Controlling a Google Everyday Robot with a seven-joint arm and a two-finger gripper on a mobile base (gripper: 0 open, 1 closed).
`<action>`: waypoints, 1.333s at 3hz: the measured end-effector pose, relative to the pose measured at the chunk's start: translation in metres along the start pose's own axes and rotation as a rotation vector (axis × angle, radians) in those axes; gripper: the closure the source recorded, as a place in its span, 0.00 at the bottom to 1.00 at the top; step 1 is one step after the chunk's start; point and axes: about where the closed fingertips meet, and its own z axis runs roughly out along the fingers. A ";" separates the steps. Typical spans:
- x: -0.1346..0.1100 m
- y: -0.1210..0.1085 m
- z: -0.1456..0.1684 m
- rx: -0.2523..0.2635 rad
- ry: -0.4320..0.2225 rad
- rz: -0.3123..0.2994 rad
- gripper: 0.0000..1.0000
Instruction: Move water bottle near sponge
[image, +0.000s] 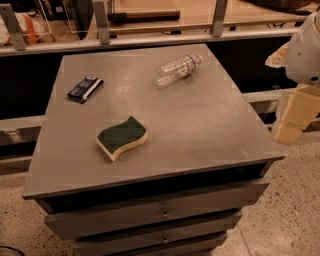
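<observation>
Gripper (294, 116) beside bench (200, 125) right edge; openness: fully open. Water bottle (178, 69) lies sideways, far end, well apart from sponge (122, 137): move unstarted.

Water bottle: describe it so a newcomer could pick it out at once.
On the grey cabinet top, look at the far right area. The water bottle lies there on its side; the gripper hangs beyond the top's right edge. The bottle alone is clear with a white cap, unlike the flat dark blue packet and green-faced sponge.
</observation>
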 end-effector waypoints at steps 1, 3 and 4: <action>0.000 0.000 0.000 0.000 0.000 0.000 0.00; 0.002 -0.050 0.001 0.041 -0.089 -0.019 0.00; 0.009 -0.103 0.021 0.014 -0.112 -0.054 0.00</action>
